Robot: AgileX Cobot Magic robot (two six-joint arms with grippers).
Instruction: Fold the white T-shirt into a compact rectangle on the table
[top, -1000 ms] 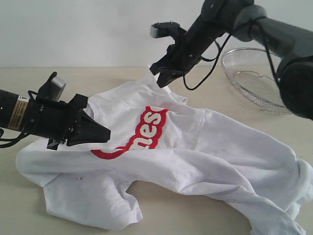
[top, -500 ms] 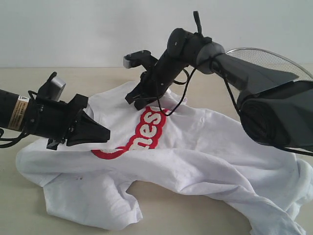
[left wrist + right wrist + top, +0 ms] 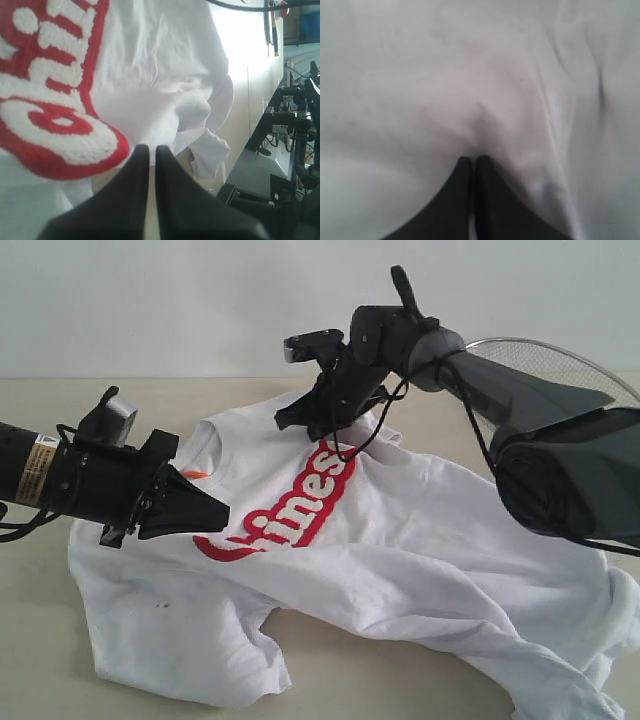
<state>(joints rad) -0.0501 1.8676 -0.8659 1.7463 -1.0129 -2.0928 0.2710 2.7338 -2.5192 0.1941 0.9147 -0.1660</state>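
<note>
The white T-shirt (image 3: 420, 540) lies rumpled and face up on the table (image 3: 40, 650). Its red lettering (image 3: 300, 505) and small orange neck tag (image 3: 197, 475) show. My right gripper (image 3: 285, 422) reaches across to the shirt's far shoulder and is shut on a pinch of the fabric; the cloth (image 3: 470, 75) puckers at the right gripper's (image 3: 471, 159) tips. My left gripper (image 3: 222, 512) is shut just above the chest, beside the lettering (image 3: 55, 115). The left gripper (image 3: 148, 147) has nothing between its fingers.
A silver wire-mesh basket (image 3: 565, 352) stands at the back right, partly behind the right arm (image 3: 540, 430). One sleeve (image 3: 230, 670) spreads toward the front edge, and the hem bunches at the right edge (image 3: 610, 640).
The right gripper came down over the shirt holding its shoulder. The fabric has spread, baring the collar, the orange tag and more of the lettering. The left arm stayed still.
</note>
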